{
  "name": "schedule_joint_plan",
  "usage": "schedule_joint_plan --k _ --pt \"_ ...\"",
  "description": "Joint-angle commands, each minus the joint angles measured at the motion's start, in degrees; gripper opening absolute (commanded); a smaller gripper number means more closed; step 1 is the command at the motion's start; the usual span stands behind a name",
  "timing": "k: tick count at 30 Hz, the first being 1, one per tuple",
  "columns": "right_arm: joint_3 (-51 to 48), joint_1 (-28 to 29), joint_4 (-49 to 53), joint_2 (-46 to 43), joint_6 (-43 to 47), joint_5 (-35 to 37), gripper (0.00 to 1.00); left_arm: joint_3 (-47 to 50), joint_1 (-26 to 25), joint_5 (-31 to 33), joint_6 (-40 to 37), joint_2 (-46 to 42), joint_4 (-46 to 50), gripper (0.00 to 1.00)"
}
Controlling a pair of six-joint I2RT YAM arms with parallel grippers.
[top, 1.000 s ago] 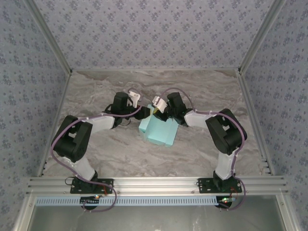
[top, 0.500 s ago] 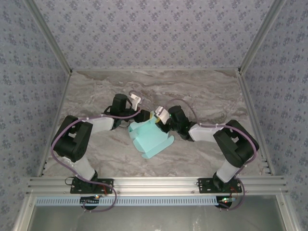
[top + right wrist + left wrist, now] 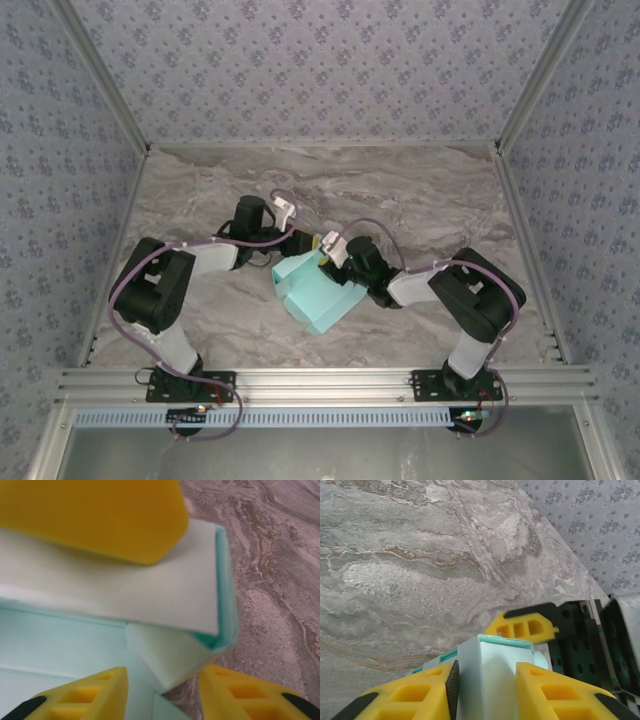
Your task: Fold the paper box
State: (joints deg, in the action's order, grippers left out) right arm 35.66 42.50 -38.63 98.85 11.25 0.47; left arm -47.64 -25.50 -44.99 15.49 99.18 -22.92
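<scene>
— At the middle of the grey marbled counter (image 3: pixel 430 190), where is the paper box (image 3: pixel 318 290)?
— Half-folded, between both arms. The left gripper (image 3: pixel 485 675) pinches one upright mint wall.
— And the right gripper (image 3: pixel 162 682)?
— Spread, its fingers straddling a box corner without clamping it.

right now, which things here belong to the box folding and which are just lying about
Job: paper box; left jaws, shut on its wall; right jaws, open at its corner.
Just there: marbled table; patterned walls; aluminium rail.
</scene>
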Motion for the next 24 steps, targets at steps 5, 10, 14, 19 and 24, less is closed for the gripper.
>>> schedule_joint_plan --k 5,10,14,19,24 --pt "0.8 -2.3 -7.0 2.7 -0.1 0.7 0.47 0.0 -0.7 -2.2 -1.2 2.7 2.9 0.33" --pt "-0.4 -2.1 -13.9 4.8 -1.4 -2.1 0.47 -0.2 -1.2 -3.6 0.4 3.5 1.5 0.33" --pt "-1.0 -0.6 -19.0 6.7 -2.2 1.6 0.47 -1.2 -2.2 -2.5 1.6 4.1 2.6 0.32" --pt "-0.6 1.2 -21.6 9.6 -3.9 10.8 0.30 -1.8 -2.5 -2.3 1.8 3.7 3.7 0.32" --pt "0.2 3.2 -17.6 10.2 -4.3 25.7 0.10 -1.7 -2.5 -1.6 2.5 4.1 3.6 0.32"
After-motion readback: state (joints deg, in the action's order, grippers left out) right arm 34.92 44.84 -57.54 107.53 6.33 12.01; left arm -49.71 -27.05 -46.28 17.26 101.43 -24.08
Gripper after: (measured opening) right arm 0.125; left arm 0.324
